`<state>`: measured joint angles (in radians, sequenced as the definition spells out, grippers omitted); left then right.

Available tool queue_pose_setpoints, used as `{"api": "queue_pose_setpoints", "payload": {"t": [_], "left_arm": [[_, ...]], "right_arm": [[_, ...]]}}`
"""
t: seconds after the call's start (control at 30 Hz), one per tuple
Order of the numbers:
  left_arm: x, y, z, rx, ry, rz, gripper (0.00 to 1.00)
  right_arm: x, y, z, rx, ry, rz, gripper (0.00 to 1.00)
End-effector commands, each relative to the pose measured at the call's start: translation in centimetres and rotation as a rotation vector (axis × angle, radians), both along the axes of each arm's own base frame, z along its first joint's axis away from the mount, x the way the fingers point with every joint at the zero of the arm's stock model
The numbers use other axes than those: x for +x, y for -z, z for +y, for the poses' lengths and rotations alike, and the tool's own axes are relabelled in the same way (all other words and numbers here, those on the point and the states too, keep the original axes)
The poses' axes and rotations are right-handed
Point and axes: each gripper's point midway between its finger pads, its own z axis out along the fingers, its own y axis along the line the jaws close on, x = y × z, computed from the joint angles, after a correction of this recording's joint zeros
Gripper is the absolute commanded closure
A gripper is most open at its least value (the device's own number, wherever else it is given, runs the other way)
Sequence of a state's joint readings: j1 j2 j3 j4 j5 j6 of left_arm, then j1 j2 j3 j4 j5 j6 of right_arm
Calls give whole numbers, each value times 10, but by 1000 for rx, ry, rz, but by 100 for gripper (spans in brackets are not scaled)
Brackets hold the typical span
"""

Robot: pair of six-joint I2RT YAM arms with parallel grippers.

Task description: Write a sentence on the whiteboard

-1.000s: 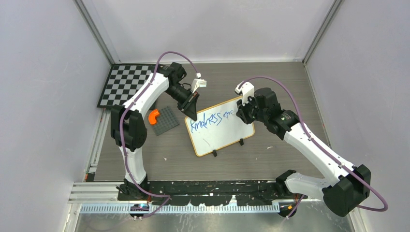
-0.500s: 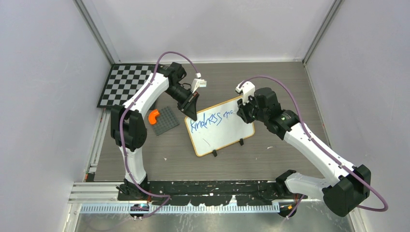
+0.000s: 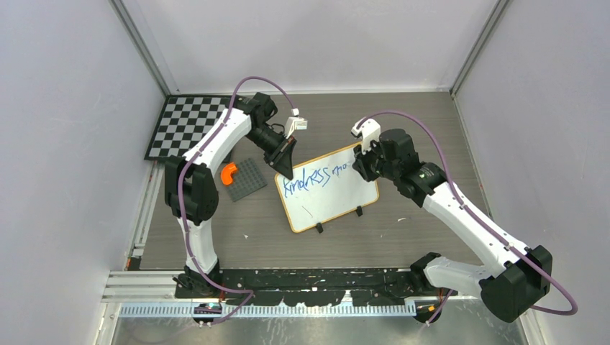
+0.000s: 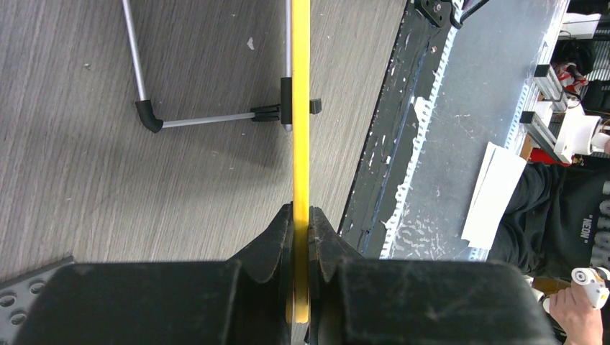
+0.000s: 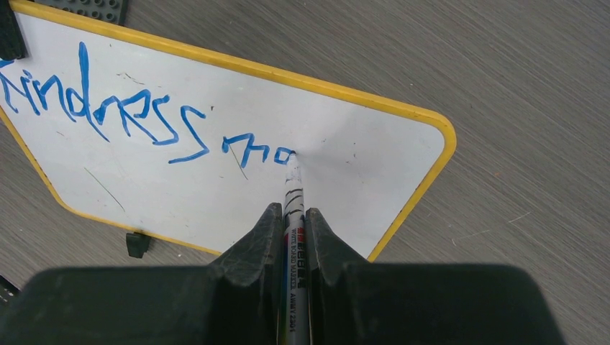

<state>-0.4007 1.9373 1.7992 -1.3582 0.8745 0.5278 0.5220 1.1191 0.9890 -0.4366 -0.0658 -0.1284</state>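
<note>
The whiteboard (image 3: pixel 332 200) sits at the centre of the top view on the grey surface (image 3: pixel 403 230). Left pincer (image 4: pixel 301 215) — clamped tight on the board's yellow frame edge, at its upper-left corner. Right pincer (image 5: pixel 291 214) — closed on a marker (image 5: pixel 294 201). The marker tip touches the board at the end of the blue sentence (image 5: pixel 137 118), which reads "kindness ma".

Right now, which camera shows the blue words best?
The right wrist camera: the blue words sit close and readable on the whiteboard. The top camera shows them tiny. The left wrist camera sees only the whiteboard's yellow edge.
</note>
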Motion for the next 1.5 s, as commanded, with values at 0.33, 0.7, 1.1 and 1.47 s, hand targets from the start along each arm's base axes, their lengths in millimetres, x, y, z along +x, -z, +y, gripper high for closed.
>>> {"api": "queue_pose_setpoints", "payload": {"t": [0.33, 0.7, 1.1, 1.47], "left_arm": [[-2, -9, -10, -38, 27, -14, 100], [-3, -10, -10, -42, 30, -15, 100], [-4, -11, -10, -44, 32, -18, 100], [-3, -9, -10, -41, 33, -16, 100]], "right_arm": [[-9, 7, -10, -61, -26, 15, 100], [0, -50, -8, 6, -1, -106, 100], [19, -44, -4, -2, 23, -121, 100], [2, -2, -8, -35, 1, -30, 100]]}}
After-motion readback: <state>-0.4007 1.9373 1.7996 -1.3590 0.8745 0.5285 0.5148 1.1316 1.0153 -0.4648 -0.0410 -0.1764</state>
